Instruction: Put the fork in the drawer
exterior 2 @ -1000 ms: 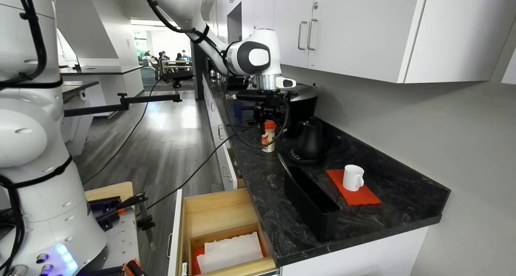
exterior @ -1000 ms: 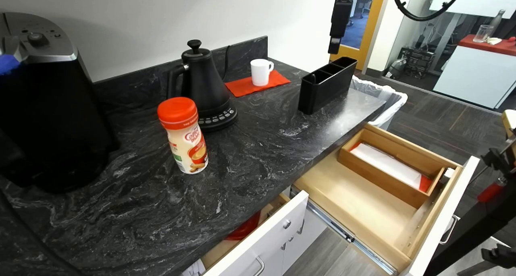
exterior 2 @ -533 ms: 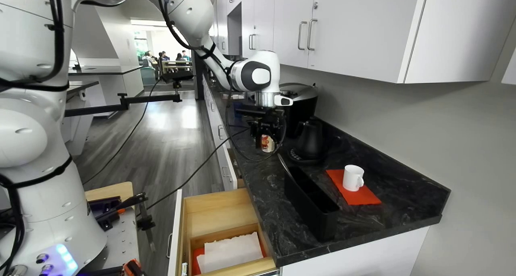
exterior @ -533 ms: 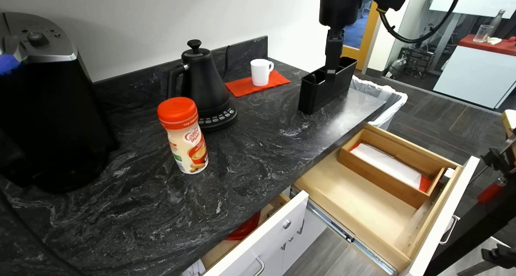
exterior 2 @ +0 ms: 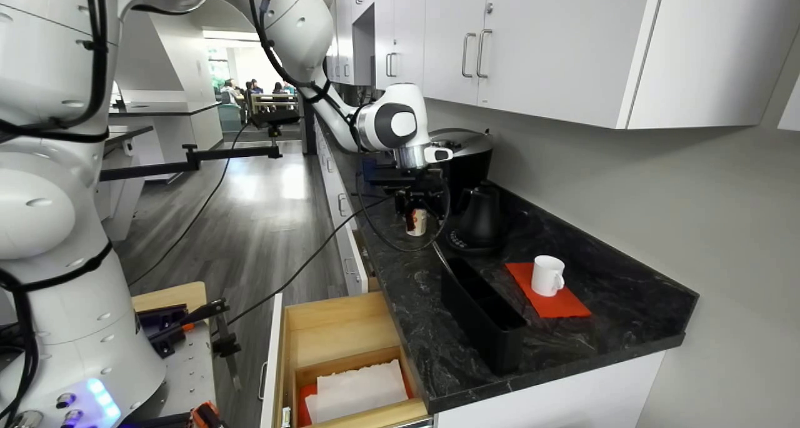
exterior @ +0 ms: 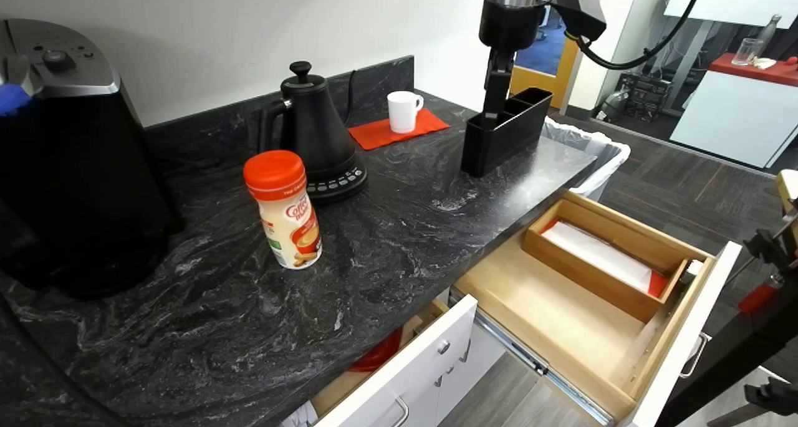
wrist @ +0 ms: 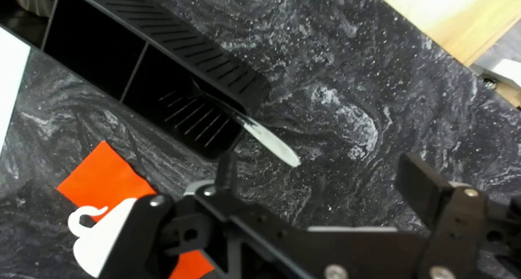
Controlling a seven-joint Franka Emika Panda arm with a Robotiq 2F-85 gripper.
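My gripper point(wrist: 321, 175) points down near one end of the black holder point(wrist: 187, 42), its two fingers spread wide apart. The fork point(wrist: 271, 143) slants in that end compartment: its silver handle juts out past the rim, and its lower part is lost in the dark. In the wrist view the handle's tip shows between my fingers; at what depth I cannot tell. Below the counter point(exterior: 374, 252), the drawer point(exterior: 555, 308) stands pulled out, with white paper point(exterior 2: 362, 387) behind its divider point(exterior: 589, 282).
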